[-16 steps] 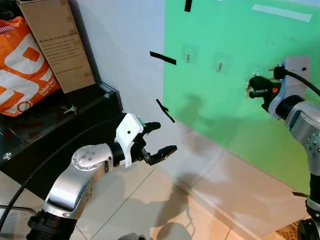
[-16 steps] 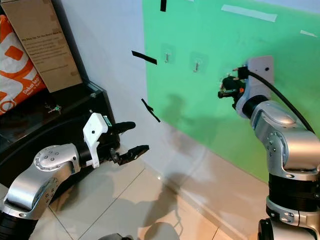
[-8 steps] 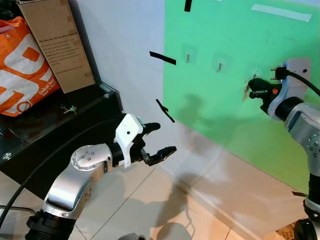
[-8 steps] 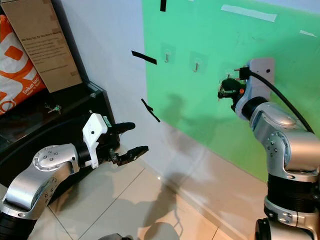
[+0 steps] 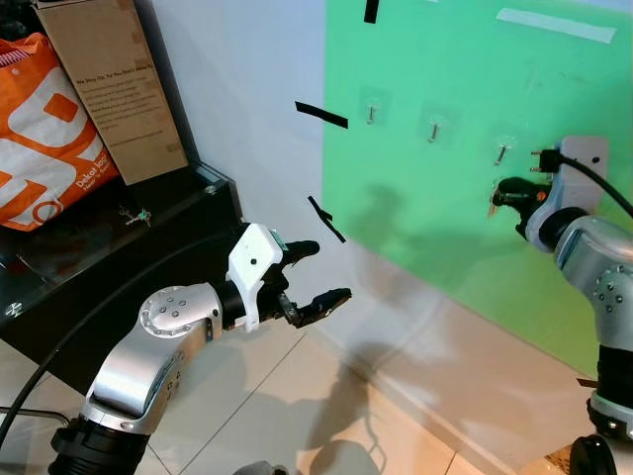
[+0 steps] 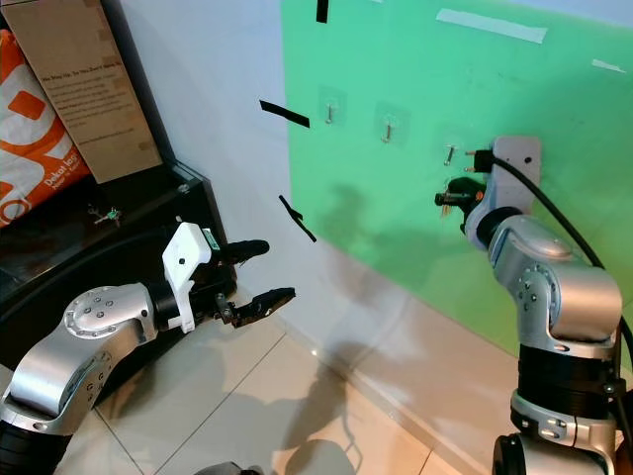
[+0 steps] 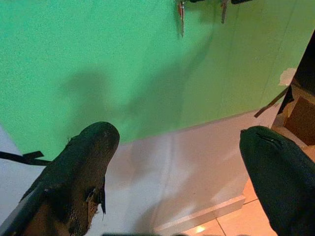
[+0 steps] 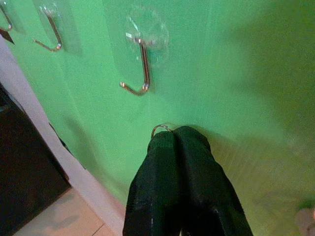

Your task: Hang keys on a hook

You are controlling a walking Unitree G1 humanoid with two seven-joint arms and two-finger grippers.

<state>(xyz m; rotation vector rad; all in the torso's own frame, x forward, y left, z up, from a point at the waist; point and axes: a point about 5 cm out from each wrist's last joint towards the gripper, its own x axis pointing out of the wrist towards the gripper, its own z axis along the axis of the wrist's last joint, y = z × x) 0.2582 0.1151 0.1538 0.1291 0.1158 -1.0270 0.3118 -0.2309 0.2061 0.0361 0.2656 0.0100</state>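
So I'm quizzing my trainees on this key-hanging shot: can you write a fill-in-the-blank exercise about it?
1. The right pincer is shut on a key ring, just ____ the nearest hook.
2. The hooks are stuck to a ____ panel.
3. The left pincer is held out with its fingers ____.
4. The bag on the black cabinet is ____ in colour.

Missing words: below; green; open; orange

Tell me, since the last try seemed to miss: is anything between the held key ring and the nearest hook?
Nothing visible. The right gripper, shut on the key ring, sits just below the hook; bare green wall lies between them.
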